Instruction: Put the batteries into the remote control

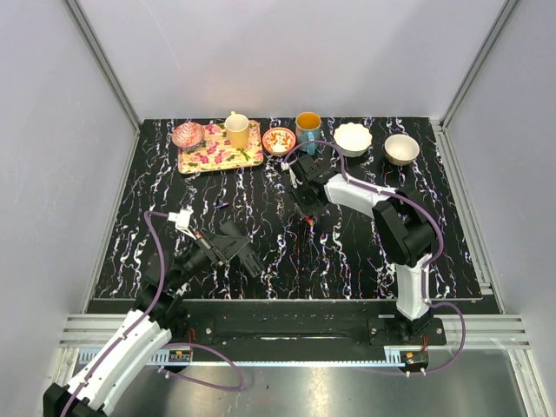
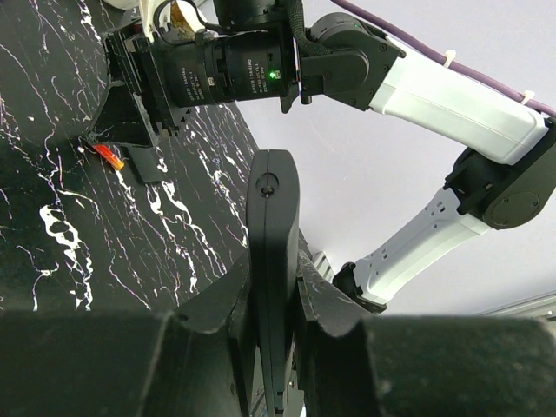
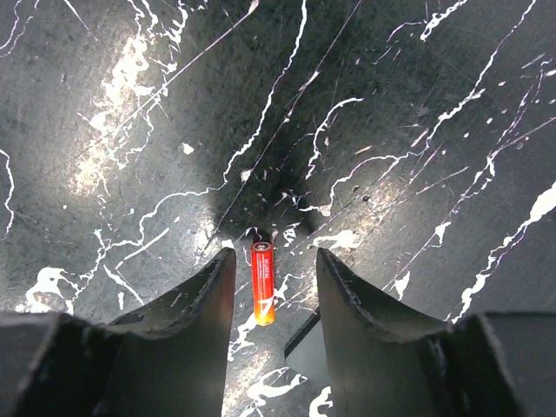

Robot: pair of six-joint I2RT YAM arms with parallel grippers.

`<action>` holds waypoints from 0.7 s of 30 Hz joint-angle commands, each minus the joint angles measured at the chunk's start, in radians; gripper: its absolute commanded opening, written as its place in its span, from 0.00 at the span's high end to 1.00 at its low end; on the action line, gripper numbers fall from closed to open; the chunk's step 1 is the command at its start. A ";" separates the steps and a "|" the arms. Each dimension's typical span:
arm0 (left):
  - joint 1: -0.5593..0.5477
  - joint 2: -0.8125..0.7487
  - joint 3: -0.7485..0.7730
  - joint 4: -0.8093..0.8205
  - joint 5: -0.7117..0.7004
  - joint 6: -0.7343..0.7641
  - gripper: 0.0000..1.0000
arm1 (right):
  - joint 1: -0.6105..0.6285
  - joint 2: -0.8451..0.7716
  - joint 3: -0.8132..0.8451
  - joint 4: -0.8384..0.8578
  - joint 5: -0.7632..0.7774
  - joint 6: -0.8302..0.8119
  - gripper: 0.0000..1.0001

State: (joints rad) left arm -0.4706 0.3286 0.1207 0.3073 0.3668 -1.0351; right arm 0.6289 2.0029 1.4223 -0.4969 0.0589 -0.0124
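My left gripper [image 1: 233,247] is shut on the remote control [image 2: 273,252], a slim black bar held on edge between the fingers and sticking out ahead of them in the left wrist view. My right gripper [image 3: 274,269] is open and low over the table, its fingers on either side of a red-orange battery [image 3: 263,282] lying flat and apart from both. The battery also shows in the left wrist view [image 2: 108,154] and the top view [image 1: 308,221], under the right gripper [image 1: 307,207]. A flat black piece [image 3: 306,358] lies beside the battery.
Along the back edge stand a floral tray [image 1: 217,155] with a yellow cup [image 1: 236,130] and a pink bowl [image 1: 188,135], a red patterned bowl [image 1: 279,140], a blue cup [image 1: 307,129], a white bowl [image 1: 353,137] and a beige bowl [image 1: 401,148].
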 commanded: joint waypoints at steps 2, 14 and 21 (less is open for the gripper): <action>-0.002 0.009 -0.010 0.075 0.021 0.007 1.00 | 0.005 0.011 -0.006 0.021 -0.021 -0.035 0.56; -0.003 0.010 -0.016 0.081 0.020 0.003 1.00 | 0.009 0.031 -0.014 0.021 -0.031 -0.041 0.60; -0.002 0.010 -0.019 0.081 0.017 0.003 1.00 | 0.032 0.063 -0.016 0.009 0.004 -0.038 0.66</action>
State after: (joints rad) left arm -0.4706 0.3378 0.1043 0.3172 0.3672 -1.0359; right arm 0.6350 2.0274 1.4113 -0.4892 0.0441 -0.0406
